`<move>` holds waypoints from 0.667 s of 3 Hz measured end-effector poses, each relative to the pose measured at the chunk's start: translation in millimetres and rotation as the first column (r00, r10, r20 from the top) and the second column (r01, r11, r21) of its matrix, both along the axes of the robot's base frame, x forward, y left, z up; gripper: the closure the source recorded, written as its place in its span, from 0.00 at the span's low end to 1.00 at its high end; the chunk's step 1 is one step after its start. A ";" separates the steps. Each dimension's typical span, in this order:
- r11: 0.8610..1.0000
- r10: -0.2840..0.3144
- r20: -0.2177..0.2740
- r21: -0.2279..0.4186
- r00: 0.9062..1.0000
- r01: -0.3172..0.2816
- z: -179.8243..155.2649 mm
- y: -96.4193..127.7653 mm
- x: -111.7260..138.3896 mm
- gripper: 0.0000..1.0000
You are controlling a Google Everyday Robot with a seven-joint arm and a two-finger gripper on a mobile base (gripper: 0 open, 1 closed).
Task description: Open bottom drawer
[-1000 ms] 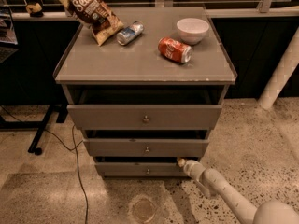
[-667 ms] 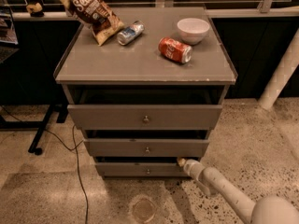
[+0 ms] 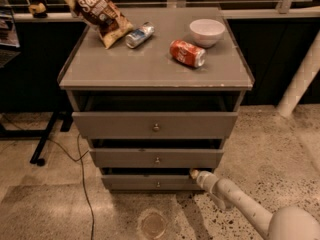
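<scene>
Bottom drawer (image 3: 130, 182) is the lowest, narrowest front of the grey cabinet (image 3: 150, 64), just above the floor. The arm (image 3: 240, 204) reaches in from the lower right, with its gripper (image 3: 194, 173) at the drawer's top right corner. I cannot tell whether it is spread or closed. The knob (image 3: 158, 184) sits apart to its left. Pulling from that corner could rack the drawer sideways and jam it, or the hold could slip off the thin edge.

One camera looks steeply down at the cabinet (image 3: 150, 69) front, end effector (image 3: 194, 173) lower right.
</scene>
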State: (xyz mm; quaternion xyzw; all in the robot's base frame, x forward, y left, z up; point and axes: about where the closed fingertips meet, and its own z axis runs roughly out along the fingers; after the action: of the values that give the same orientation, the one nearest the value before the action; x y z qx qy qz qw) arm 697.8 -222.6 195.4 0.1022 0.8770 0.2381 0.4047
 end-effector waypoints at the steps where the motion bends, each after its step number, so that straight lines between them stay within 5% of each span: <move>1: 1.000 0.000 0.000 0.000 1.000 0.000 2.9 0.0 0.0 1.00; 2: 1.000 -0.018 -0.041 -0.001 0.999 0.018 -0.6 -3.5 -6.1 1.00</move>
State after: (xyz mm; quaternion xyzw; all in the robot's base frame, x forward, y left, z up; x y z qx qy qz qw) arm 691.7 -226.1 194.7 0.1149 0.8842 0.2321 0.3887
